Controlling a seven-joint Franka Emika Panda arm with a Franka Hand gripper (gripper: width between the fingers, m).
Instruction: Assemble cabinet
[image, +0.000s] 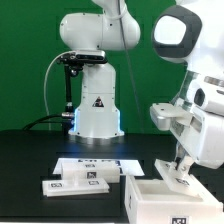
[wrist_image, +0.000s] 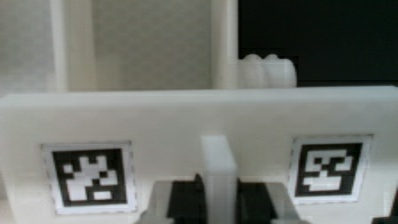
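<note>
My gripper (image: 178, 160) hangs at the exterior view's right, just above the white cabinet box (image: 163, 196) at the front. In the wrist view my gripper (wrist_image: 217, 192) is shut on the thin middle rib of a white cabinet panel (wrist_image: 196, 120) that carries two marker tags (wrist_image: 89, 176). The dark fingers (wrist_image: 178, 202) press on either side of the rib. Behind the panel the wrist view shows the box's upright white walls (wrist_image: 143, 45) and a ribbed white piece (wrist_image: 267, 70). One flat white tagged panel and a taller white tagged block lie at the front of the exterior view's left.
The marker board (image: 97, 162) lies flat in front of the robot base (image: 95, 110). The table top is black. A green wall stands behind.
</note>
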